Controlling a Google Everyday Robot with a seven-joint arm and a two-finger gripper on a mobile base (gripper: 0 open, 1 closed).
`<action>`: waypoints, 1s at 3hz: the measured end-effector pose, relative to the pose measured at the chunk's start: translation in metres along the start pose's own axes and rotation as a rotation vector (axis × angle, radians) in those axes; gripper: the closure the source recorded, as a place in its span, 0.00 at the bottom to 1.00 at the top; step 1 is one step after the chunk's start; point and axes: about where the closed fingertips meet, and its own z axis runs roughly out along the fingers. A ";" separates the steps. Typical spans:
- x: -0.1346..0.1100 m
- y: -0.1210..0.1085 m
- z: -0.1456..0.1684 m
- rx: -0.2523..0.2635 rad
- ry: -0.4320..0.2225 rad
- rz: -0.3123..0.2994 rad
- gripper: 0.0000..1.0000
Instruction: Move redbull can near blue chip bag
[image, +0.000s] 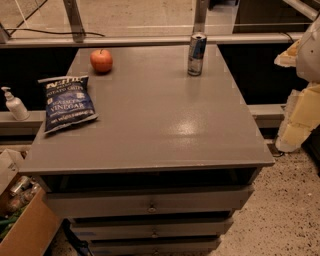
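The grey bench (165, 125) fills the middle of the view, with drawers set in its near face. The blue chip bag (67, 102) is laid flat at the left edge of the bench, about midway between near and far, with its white lettering turned up. The end effector (303, 100) is seen only in part at the right edge of the view, beyond the right side of the bench and raised above the floor; it is cut off by the frame, but it is wide apart. Nothing is held by it as far as can be seen. The redbull can (197, 54) is stood upright at the far edge of the bench, right of centre, with its long axis vertical and its silver top uppermost. From the end effector the can therefore lies to the left and somewhat farther away, well apart, with bare bench surface around it. A sideways reach to the left is judged to be called for, the can being met across its narrow body, not along its length. The can and the bag are well apart, so the carry is judged to run left and nearer across the bench. The apple (101, 60) is set at the far left, just beyond the bag, and is to be kept undisturbed.
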 end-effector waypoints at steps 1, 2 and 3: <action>0.000 0.000 0.000 0.000 0.000 0.000 0.00; -0.003 -0.005 0.011 0.001 -0.034 0.004 0.00; -0.010 -0.033 0.034 -0.010 -0.120 0.039 0.00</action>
